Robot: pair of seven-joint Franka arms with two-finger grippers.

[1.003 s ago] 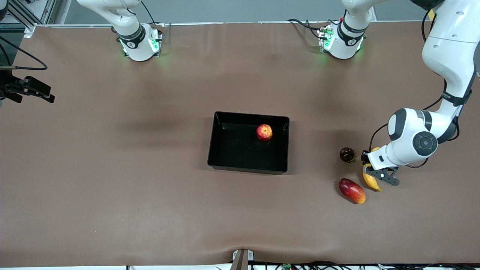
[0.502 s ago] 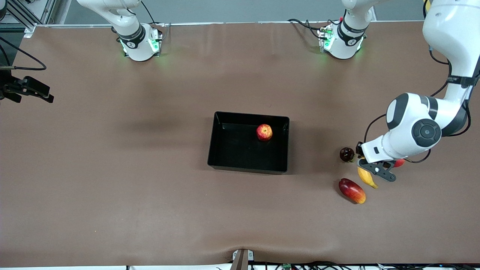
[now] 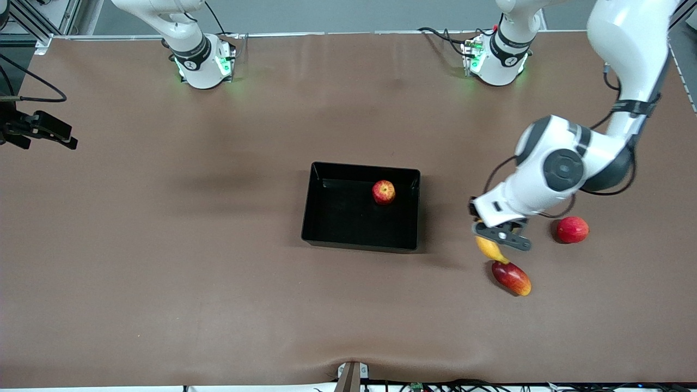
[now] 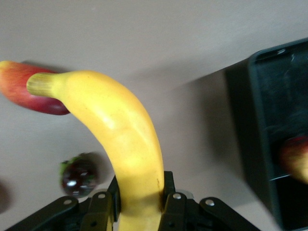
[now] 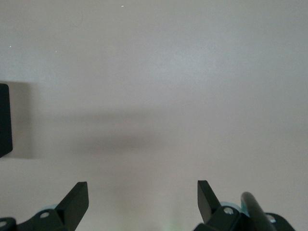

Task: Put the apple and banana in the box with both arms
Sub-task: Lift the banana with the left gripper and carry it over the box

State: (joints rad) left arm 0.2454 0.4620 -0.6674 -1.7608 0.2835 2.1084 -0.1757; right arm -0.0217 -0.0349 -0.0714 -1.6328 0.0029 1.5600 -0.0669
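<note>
The black box (image 3: 348, 220) sits mid-table with the apple (image 3: 384, 192) inside, near its wall toward the left arm's end. My left gripper (image 3: 498, 238) is shut on the yellow banana (image 3: 489, 249) and holds it in the air over the table between the box and a red-and-yellow mango-like fruit (image 3: 511, 277). In the left wrist view the banana (image 4: 120, 134) is clamped at its lower end between the jaws (image 4: 139, 197), with the box (image 4: 257, 125) and the apple (image 4: 296, 156) off to one side. My right gripper (image 5: 143, 192) is open and empty, high over bare table; it waits at the front view's edge (image 3: 69, 137).
A smooth pinkish-red round fruit (image 3: 572, 230) lies on the table toward the left arm's end. A small dark round fruit (image 4: 78, 174) shows in the left wrist view, near the mango-like fruit (image 4: 29, 89); the left arm hides it in the front view.
My left gripper has lifted the banana off the table and carried it toward the box. The pinkish-red fruit has come into view and the dark fruit is now covered. The right arm barely moved.
</note>
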